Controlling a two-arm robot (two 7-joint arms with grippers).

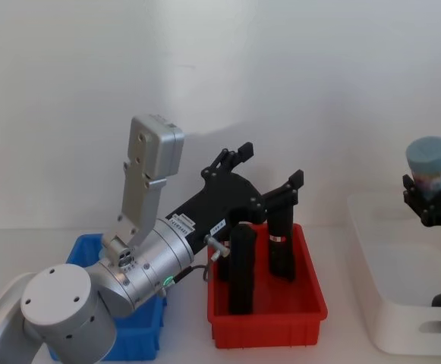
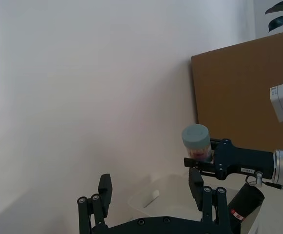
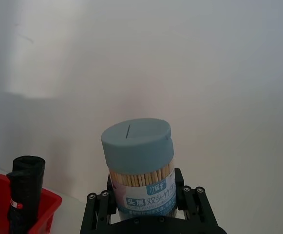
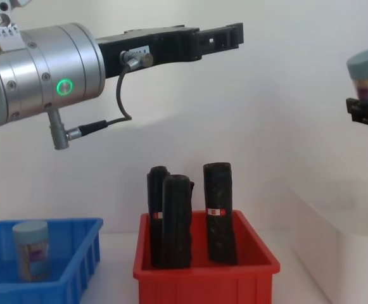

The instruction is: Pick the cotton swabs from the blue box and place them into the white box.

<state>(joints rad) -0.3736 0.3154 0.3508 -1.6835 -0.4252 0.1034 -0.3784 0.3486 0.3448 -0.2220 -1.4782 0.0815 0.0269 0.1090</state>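
My right gripper is shut on a jar of cotton swabs with a pale blue cap, held upright in the air above the white box at the right. The right wrist view shows the jar standing between the fingers. A second jar of cotton swabs stands in the blue box at the lower left. High over the red bin, my left gripper is open with nothing between its fingers.
A red bin with three tall black rolls sits between the blue box and the white box. A brown board leans by the wall behind. My left arm's body hangs over the blue box.
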